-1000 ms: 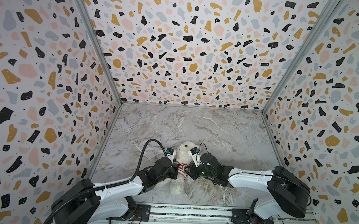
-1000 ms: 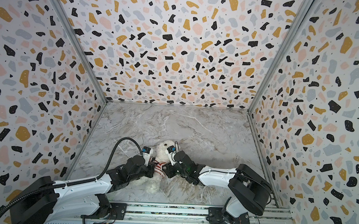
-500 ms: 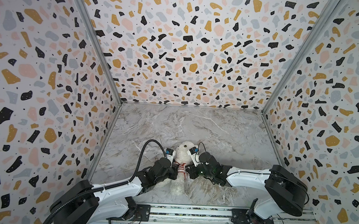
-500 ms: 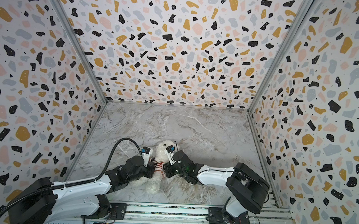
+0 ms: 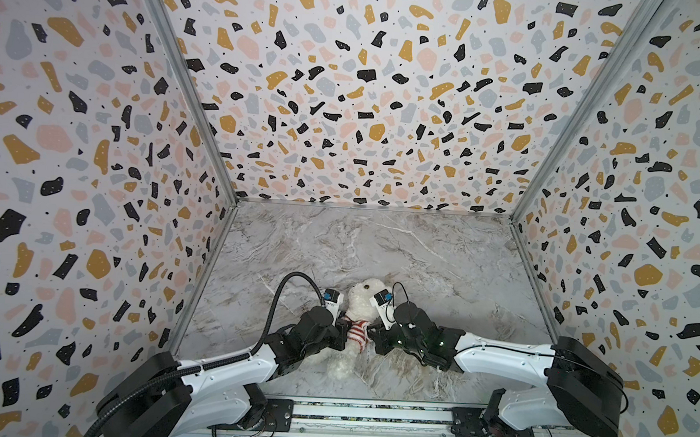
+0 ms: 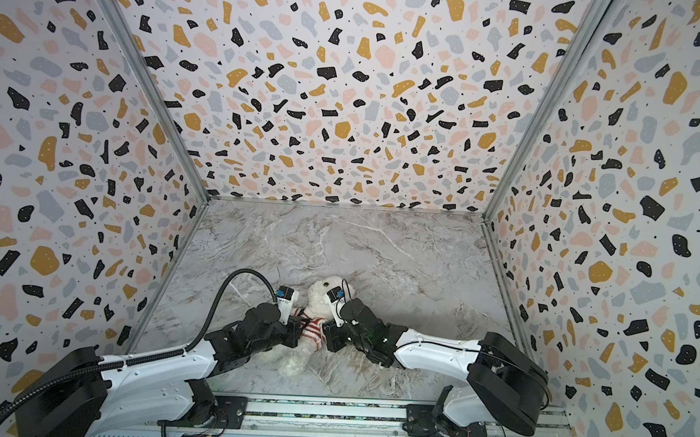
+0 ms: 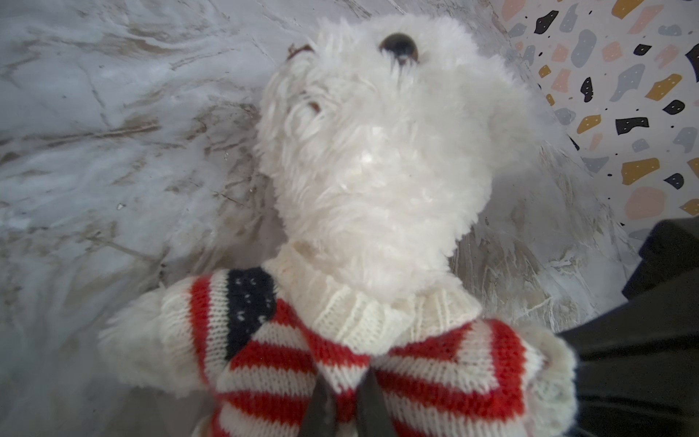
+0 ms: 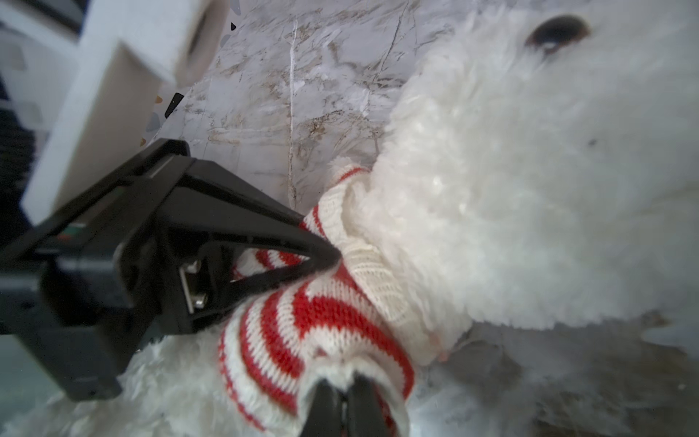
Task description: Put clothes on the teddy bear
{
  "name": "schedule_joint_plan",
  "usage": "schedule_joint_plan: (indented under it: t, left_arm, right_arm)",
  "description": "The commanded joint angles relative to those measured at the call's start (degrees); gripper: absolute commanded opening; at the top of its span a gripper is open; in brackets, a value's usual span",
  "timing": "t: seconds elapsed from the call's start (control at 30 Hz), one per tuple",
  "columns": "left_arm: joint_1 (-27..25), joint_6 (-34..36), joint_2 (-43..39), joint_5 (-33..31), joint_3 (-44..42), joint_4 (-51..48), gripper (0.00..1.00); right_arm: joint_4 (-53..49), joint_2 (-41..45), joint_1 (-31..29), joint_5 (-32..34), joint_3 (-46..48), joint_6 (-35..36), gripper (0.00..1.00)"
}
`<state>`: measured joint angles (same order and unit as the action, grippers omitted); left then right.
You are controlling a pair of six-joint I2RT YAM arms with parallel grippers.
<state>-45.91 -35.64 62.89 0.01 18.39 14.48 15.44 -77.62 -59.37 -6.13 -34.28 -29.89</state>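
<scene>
Marble floor point(image 5: 421, 253): fluffy white teddy bear point(image 5: 362, 301) wearing striped sweater point(image 5: 357, 331).

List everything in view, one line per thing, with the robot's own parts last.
teddy bear: one, fluffy white, lying on its back at the front middle of the table, head toward the back wall
striped sweater: one, red and white with a navy starred patch and a cream collar, on the bear's upper body, collar round its neck
table: one, grey marble pattern, the floor of the booth
walls: three, white terrazzo print, at the back and both sides
rail: one, silver metal, along the front edge
arms: two, white and black, left arm and right arm
left gripper: one, black, shut on the sweater's chest
right gripper: one, black, shut on a fold of the sweater
</scene>
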Motion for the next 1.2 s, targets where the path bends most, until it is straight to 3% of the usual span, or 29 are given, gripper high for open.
schedule_joint_plan:
  t: [0.0,0.2,0.33,0.37,0.43,0.53,0.83,1.17]
  left_arm:
    - [2.14,1.14,0.65,-0.65,0.15,-5.06,0.00]
    - [3.99,2.72,0.93,-0.69,1.72,-6.70,0.01]
    - [3.88,3.21,-3.49,1.83,4.20,-9.02,0.46]
    - [3.77,3.25,-5.07,2.21,4.81,-9.99,0.53]
    - [3.43,2.98,-8.57,3.09,6.43,-12.79,0.65]
    - [2.15,1.21,-12.61,2.95,8.70,-17.07,0.72]
    - [-4.61,-9.48,-19.26,-0.38,10.11,-20.61,0.71]
    - [-10.43,-17.54,-16.99,-3.00,8.00,-13.73,0.38]
  right_arm:
    - [0.47,5.34,-0.84,1.45,1.80,1.01,0.00]
    - [1.52,9.84,-0.86,3.01,4.14,-0.07,0.00]
    - [1.75,9.48,-0.87,4.90,3.45,-1.24,0.00]
    - [2.16,9.26,-0.90,5.37,3.35,-1.54,0.00]
    - [3.14,8.65,-0.88,6.44,2.92,-2.52,0.00]
    - [4.61,7.83,-0.88,8.30,2.56,-3.86,0.00]
    - [5.69,6.00,-1.04,10.65,0.80,-5.75,0.00]
    - [4.38,7.40,-2.71,13.72,0.71,-5.88,0.00]
